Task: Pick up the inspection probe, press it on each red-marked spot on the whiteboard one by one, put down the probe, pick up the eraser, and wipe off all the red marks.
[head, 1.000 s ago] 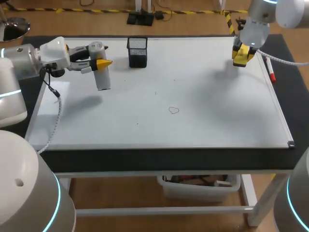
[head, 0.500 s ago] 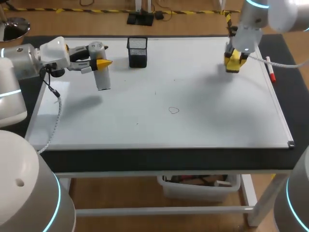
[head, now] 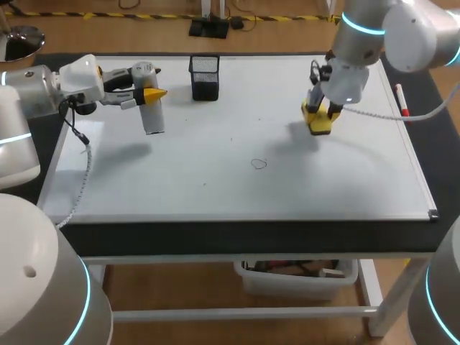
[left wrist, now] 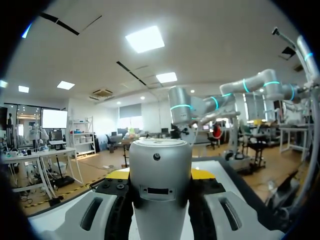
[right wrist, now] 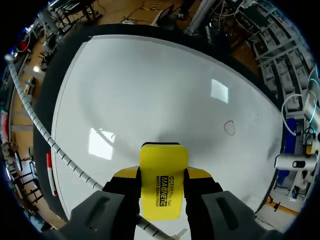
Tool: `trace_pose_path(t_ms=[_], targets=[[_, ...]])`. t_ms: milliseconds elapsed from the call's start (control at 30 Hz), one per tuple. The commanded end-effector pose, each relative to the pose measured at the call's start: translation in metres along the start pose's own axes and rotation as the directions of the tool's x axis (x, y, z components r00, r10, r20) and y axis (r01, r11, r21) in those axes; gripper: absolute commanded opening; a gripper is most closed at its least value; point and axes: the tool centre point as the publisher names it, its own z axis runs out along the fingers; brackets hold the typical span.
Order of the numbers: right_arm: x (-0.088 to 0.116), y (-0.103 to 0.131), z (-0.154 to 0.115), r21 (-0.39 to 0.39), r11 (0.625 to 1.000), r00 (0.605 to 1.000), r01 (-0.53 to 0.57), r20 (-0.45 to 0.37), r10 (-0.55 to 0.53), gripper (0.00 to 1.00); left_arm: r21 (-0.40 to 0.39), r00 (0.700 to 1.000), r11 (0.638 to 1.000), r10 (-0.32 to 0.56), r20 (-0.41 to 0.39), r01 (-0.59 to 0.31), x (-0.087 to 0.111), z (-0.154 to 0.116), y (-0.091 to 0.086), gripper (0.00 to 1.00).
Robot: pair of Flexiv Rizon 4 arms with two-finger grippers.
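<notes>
The right tool (right wrist: 162, 173) is closed on a yellow eraser (head: 318, 123), one finger against each of its long sides. It holds the eraser low over the whiteboard (head: 215, 183), in the far right part of the board and away from its edges. The eraser does not touch the surface. One small red mark (right wrist: 229, 127), a looped outline, sits near the middle of the whiteboard, well apart from the eraser and on the side nearer the front edge.

The left tool (head: 149, 94) grips a silver probe (head: 152, 116) from both sides, with the probe's body standing between the yellow fingertips (left wrist: 116, 174). It is held above the far left part of the whiteboard.

A black mesh holder (head: 205, 77) stands near the board's far edge, just beside the probe. A red marker (head: 401, 101) lies along the board's right edge. The whiteboard lies flat on the black table (head: 251, 237).
</notes>
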Motion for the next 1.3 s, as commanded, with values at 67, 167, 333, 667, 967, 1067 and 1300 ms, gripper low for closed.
trace_pose_path(t_ms=[67, 167, 333, 667, 967, 1067, 1300], targets=[[-0.031, 0.036, 0.005, 0.080, 0.993, 0.996, 0.082, -0.046, -0.079, 0.00, 0.003, 1.000, 1.000, 0.003, -0.001, -0.003, 0.000, 0.000, 0.000, 0.00], [-0.051, 0.045, 0.010, 0.074, 0.988, 0.989, 0.139, -0.052, -0.136, 0.00, 0.003, 1.000, 1.000, 0.003, -0.001, -0.003, 0.000, 0.000, 0.000, 0.00], [-0.083, 0.056, 0.021, 0.065, 0.979, 0.980, 0.196, -0.040, -0.193, 0.00, 0.003, 1.000, 1.000, 0.003, -0.001, -0.003, 0.000, 0.000, 0.000, 0.00], [-0.128, 0.062, 0.041, 0.045, 0.970, 0.971, 0.240, -0.022, -0.239, 0.00, 0.003, 1.000, 1.000, 0.003, -0.001, -0.003, 0.000, 0.000, 0.000, 0.00], [-0.152, 0.057, 0.057, 0.031, 0.973, 0.973, 0.229, -0.020, -0.228, 0.00, 0.003, 1.000, 1.000, 0.003, -0.001, -0.003, 0.000, 0.000, 0.000, 0.00], [-0.156, 0.056, 0.062, 0.030, 0.974, 0.974, 0.224, -0.023, -0.224, 0.00, 0.003, 1.000, 1.000, 0.003, -0.001, -0.003, 0.000, 0.000, 0.000, 0.00], [-0.159, 0.057, 0.067, 0.033, 0.975, 0.976, 0.219, -0.025, -0.218, 0.00, 0.003, 1.000, 1.000, 0.003, -0.001, -0.003, 0.000, 0.000, 0.000, 0.00]])
